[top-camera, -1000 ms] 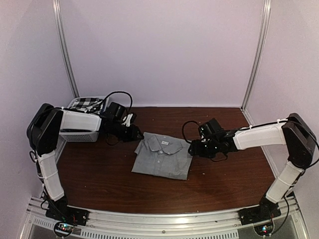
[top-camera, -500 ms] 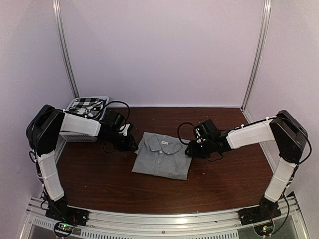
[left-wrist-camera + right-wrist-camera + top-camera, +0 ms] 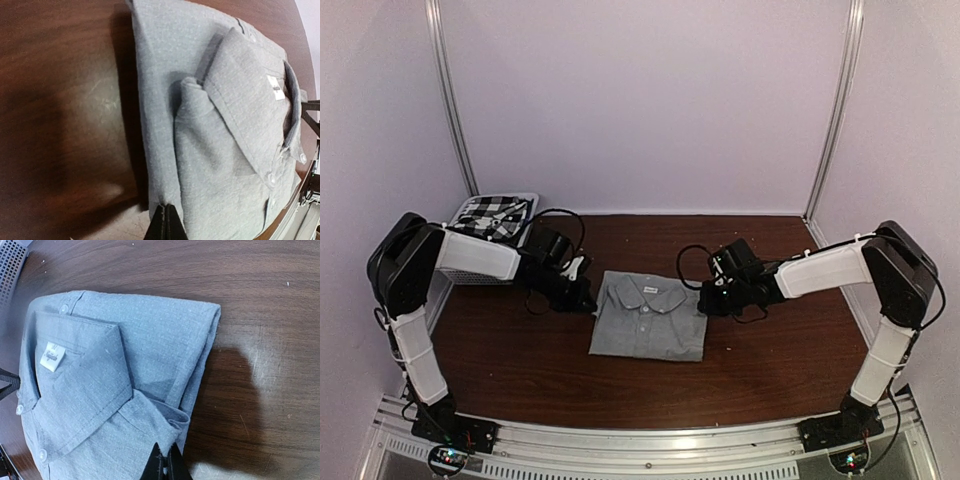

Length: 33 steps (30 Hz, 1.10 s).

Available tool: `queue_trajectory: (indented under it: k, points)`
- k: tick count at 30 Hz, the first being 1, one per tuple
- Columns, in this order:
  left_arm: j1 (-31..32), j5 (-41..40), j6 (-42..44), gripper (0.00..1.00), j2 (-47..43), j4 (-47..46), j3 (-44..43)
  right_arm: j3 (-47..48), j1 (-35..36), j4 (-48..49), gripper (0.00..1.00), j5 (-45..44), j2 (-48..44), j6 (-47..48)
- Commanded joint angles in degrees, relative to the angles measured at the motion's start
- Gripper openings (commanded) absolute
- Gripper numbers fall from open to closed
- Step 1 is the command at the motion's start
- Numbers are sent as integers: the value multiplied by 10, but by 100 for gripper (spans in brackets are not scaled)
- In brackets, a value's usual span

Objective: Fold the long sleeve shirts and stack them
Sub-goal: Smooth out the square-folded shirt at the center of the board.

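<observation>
Here the folded grey shirt point(image 3: 648, 318) lies mid-table point(image 3: 770, 360), collar away from the arms. The left gripper point(image 3: 591, 302) is pinched closed on its left edge, the right gripper point(image 3: 704, 304) on its right. The checked shirt point(image 3: 490, 211) sits far left.

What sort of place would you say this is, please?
Probably a robotics test booth: pale walls with metal posts, left arm and right arm bolted at a brown table, a folded grey shirt.

A dark brown wooden table point(image 3: 770, 380) fills the lower frame; pale lilac walls point(image 3: 640, 100) close it in behind and at both sides; metal posts point(image 3: 453, 100) rise at upper left and upper right; an aluminium rail point(image 3: 650, 440) crosses the bottom edge.
</observation>
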<state>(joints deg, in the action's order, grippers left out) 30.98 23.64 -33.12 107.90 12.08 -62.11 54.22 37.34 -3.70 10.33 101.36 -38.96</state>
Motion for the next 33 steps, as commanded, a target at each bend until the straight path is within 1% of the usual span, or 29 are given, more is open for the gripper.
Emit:
queue_trajectory:
  k: [1,5,9,10,13,16,19,23,28,33]
  points:
    - [2,14,-7,0,-14,8,49,19,2,-12,3,-24,-24,10]
    - [2,2,-3,0,-17,16,66,24,3,-16,2,-28,-20,14]
    - [2,-37,3,18,-59,42,55,32,5,-24,2,-34,-19,21]
    - [2,-46,3,20,-70,48,48,35,5,-28,2,-36,-19,23]
    - [2,-65,2,22,-101,66,29,42,7,-37,2,-41,-17,29]
    - [4,-54,1,25,-111,61,8,48,9,-41,3,-44,-17,32]
    - [14,-52,4,28,-89,60,-23,54,10,-45,3,-47,-14,35]
    - [22,-54,7,32,-39,56,-64,56,10,-47,3,-51,-13,36]
    - [24,-64,12,34,22,55,-106,59,11,-45,3,-49,-7,37]
    - [25,-71,13,35,54,54,-128,64,12,-42,2,-47,-2,41]
